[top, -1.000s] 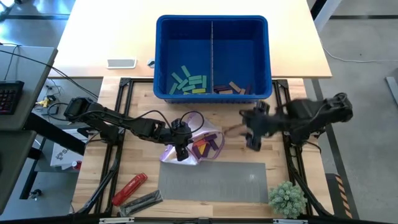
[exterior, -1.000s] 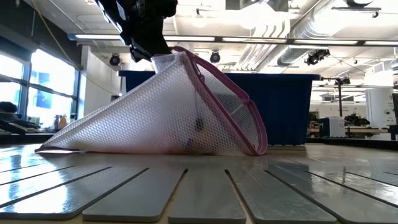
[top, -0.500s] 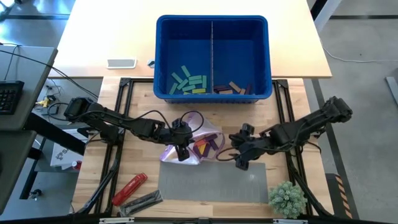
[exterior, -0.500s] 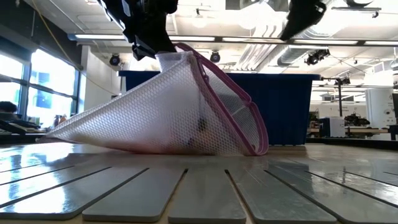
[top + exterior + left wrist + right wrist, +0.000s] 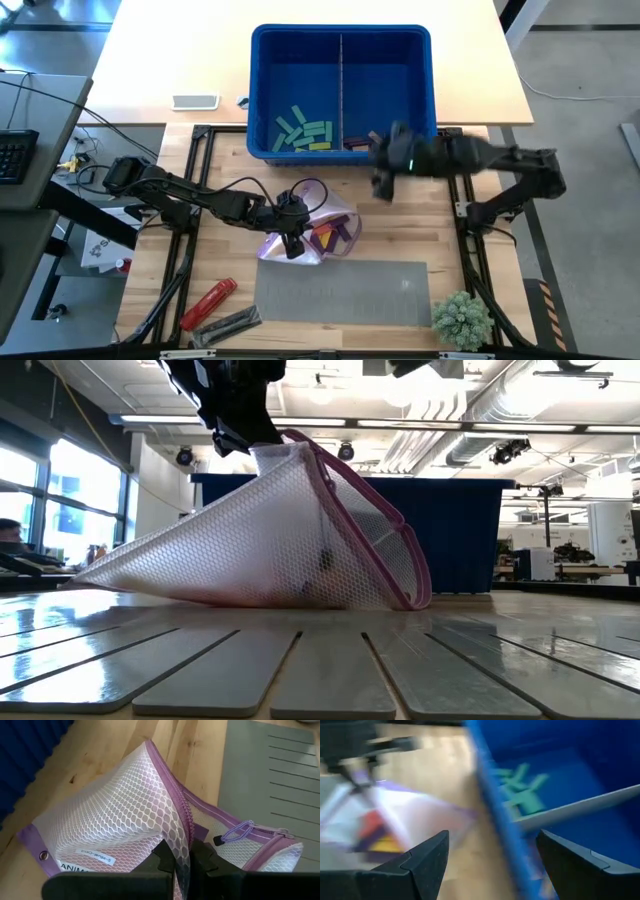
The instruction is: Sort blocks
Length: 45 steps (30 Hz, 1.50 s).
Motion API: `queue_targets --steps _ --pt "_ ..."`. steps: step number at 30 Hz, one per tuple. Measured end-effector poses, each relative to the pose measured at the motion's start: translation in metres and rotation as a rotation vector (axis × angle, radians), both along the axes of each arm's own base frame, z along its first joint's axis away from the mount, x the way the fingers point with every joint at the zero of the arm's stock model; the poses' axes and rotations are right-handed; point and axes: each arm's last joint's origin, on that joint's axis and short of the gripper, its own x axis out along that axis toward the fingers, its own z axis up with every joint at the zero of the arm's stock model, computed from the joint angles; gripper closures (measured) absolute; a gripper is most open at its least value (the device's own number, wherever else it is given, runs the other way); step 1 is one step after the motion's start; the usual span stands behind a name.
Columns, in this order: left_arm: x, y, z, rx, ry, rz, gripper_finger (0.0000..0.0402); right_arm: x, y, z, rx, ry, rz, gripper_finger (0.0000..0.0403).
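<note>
Left end effector (image 5: 291, 243) clamped on mesh pouch (image 5: 312, 232) holding blocks (image 5: 327, 237); right end effector (image 5: 382, 168) wide, apparently empty, at bin (image 5: 340, 40) edge.

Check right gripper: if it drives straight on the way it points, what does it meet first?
Probably the blue plastic bin's near wall. The open right gripper points at its rim, teal blocks inside just past it. Depth is unclear, so it might clear the rim.

Bright windows (image 5: 60, 500), exposed ceiling ducts (image 5: 500, 405)

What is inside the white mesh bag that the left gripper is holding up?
Through the mesh bag opening, purple and yellow blocks show. The left gripper is pinching its edge. How many lie deeper is hidden by the mesh.
</note>
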Motion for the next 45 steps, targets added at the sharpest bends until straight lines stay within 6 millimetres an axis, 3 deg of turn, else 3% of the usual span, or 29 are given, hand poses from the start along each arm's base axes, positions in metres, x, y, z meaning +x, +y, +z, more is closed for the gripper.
queue_targets --steps 7,15,25,34,38,45 --pt "0.000 0.003 0.000 -0.006 -0.002 0.021 0.0402 -0.018 -0.085 0.039 -0.103 -0.075 -0.153 0.0116" --pt "0.000 0.003 0.000 -0.007 -0.001 0.024 0.0402 -0.034 -0.152 0.035 0.034 -0.164 -0.351 0.0116" --pt "0.001 0.002 0.000 -0.030 -0.011 0.037 0.0402 -0.027 -0.228 -0.015 0.270 -0.163 -0.736 0.0116" --pt "0.001 0.002 0.000 -0.026 -0.012 0.031 0.0402 -0.009 -0.275 -0.077 0.494 -0.082 -0.855 0.0116" --pt "0.001 0.002 0.000 -0.026 -0.011 0.030 0.0402 0.002 -0.286 -0.105 0.542 -0.005 -0.830 0.0116" --pt "-0.001 0.001 -0.001 -0.037 0.013 0.012 0.0402 0.012 -0.290 -0.125 0.461 0.153 -0.559 0.0116"
